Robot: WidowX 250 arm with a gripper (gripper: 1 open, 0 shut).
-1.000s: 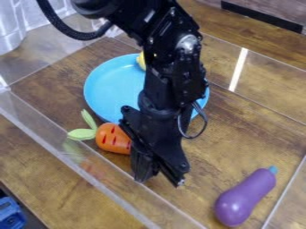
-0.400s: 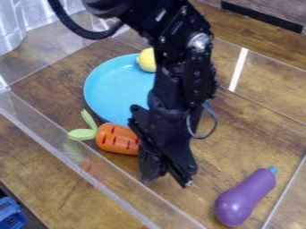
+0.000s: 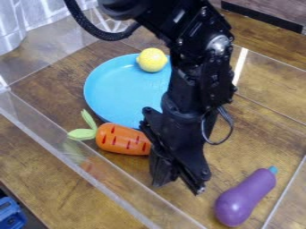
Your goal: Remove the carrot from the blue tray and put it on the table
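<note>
The orange carrot (image 3: 122,139) lies on its side on the brown table (image 3: 48,107), its green top pointing left, just in front of the near rim of the blue tray (image 3: 114,85). My gripper (image 3: 180,175) points straight down to the right of the carrot's tip, close beside it and low over the table. Its black fingers are shut together with nothing between them. The arm hides the tray's right part.
A small yellow ball (image 3: 152,60) rests on the far side of the tray. A purple eggplant (image 3: 245,199) lies at the front right. Low clear acrylic walls (image 3: 72,152) border the table, one running along the near side close to the carrot.
The arm has shifted a little to the right, away from the carrot, uncovering more of the carrot and the yellow ball. The carrot has stayed where it lies.
</note>
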